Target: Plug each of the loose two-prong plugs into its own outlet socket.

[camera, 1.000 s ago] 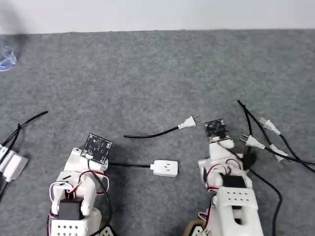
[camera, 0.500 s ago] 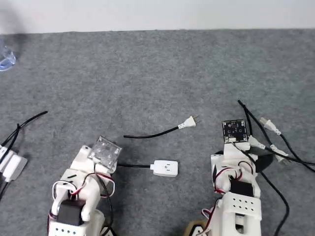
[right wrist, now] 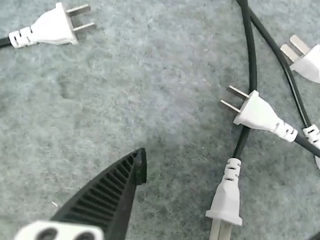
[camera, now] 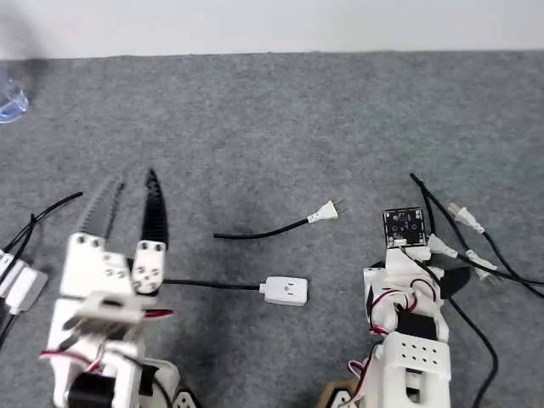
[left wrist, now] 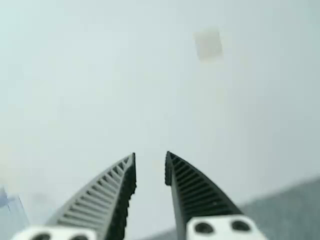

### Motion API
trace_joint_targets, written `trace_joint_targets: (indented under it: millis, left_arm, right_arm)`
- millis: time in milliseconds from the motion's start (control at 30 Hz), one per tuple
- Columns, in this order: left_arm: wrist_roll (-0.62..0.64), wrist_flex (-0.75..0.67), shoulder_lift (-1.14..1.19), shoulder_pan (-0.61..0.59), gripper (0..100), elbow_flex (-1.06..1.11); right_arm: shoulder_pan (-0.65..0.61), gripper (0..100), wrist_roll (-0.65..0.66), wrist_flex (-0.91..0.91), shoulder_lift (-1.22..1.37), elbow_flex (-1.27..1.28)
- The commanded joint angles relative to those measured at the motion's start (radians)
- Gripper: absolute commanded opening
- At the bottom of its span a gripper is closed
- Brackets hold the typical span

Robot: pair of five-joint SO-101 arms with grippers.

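Plug [camera: 325,212] lies mid table [camera: 272,110], outlet socket [camera: 285,291] nearer the front edge, apart. Three more plugs [camera: 439,246] near the right edge, right gripper [right wrist: 131,170] above them (width: cannot tell). Left gripper [camera: 132,200] raised over the left side, narrow gap, empty.

The tabletop [camera: 272,110] is grey and speckled like carpet. The middle plug [camera: 325,212] is white with shiny grey prongs, on a black cord [camera: 255,233]. The outlet socket [camera: 285,291] is white, and its cord is black too. The plugs on the right [right wrist: 257,112] are white. The left tool [camera: 133,177] has black ridged fingers [camera: 154,212]. The arms [camera: 93,272] are white with red wires [camera: 157,314].
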Motion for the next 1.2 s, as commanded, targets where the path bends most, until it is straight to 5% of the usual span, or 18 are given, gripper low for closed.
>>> trace_joint_targets:
  millis: [0, 300, 433, 633, 833, 1167]
  left_arm:
    - [0.052, -0.118, 0.017, -0.003, 9, -0.056]
    - [0.238, -0.169, 0.491, 0.003, 9, -0.344]
    - [0.232, 0.061, 0.829, 0.078, 9, -0.616]
    - [0.025, 0.526, 1.231, 0.338, 9, -0.99]
    - [-0.298, 0.842, 1.485, 0.585, 9, -1.05]
    - [-0.465, 0.792, 1.636, 0.671, 9, -0.76]
  right_arm:
    - [0.008, 52.3, -0.003, -0.019, -0.01, -0.008]
    - [0.008, 52.3, -0.003, -0.019, -0.008, -0.006]
    - [0.008, 52.3, -0.003, -0.019, -0.008, -0.006]
    - [0.018, 52.3, -0.003, -0.021, -0.015, -0.008]
    - [0.133, 52.3, -0.008, -0.012, -0.015, -0.043]
    - [0.176, 52.3, -0.005, -0.01, -0.015, -0.046]
